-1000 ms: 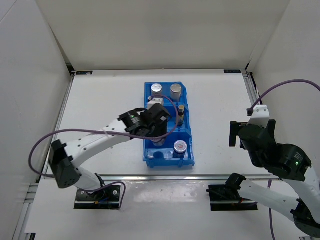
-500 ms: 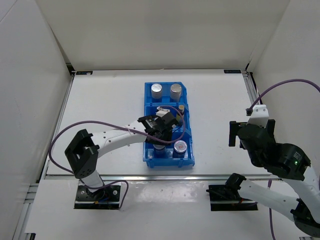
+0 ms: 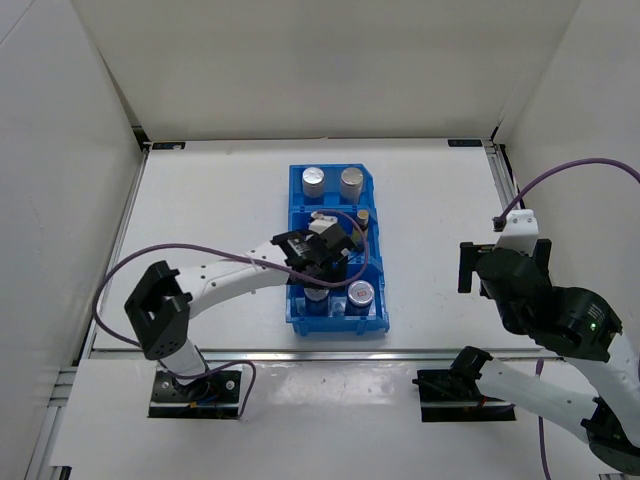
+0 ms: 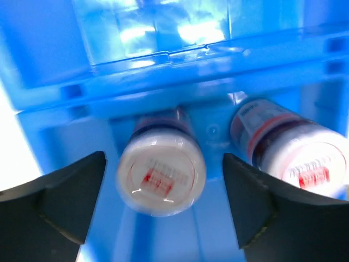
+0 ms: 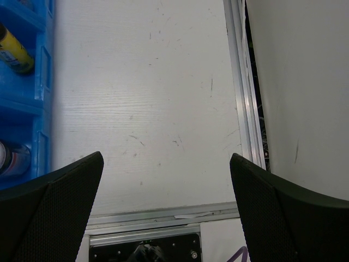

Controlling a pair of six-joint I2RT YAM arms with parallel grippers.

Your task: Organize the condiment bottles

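Note:
My left gripper [image 3: 322,270] hangs open over the front compartment of the blue bin [image 3: 296,310]. In the left wrist view a silver-topped cylinder [image 4: 161,173] stands between the spread fingers [image 4: 65,202] without touching either one. A second such cylinder [image 4: 297,153] stands to its right [image 3: 360,294]. Two silver-lidded jars [image 3: 314,180] [image 3: 351,180] fill the back compartment. One slim amber bottle [image 3: 363,222] shows in the middle compartment, and the arm hides the rest of that compartment. My right gripper [image 3: 470,268] is open over bare table [image 5: 166,158].
The bin's right wall [image 5: 38,93] runs along the left edge of the right wrist view, with a yellow-labelled bottle [image 5: 13,52] inside. An aluminium rail [image 5: 242,109] borders the table on the right. White walls enclose the table.
The left arm came down over the bin's front compartment, and its jaws opened wider. The right arm has not moved.

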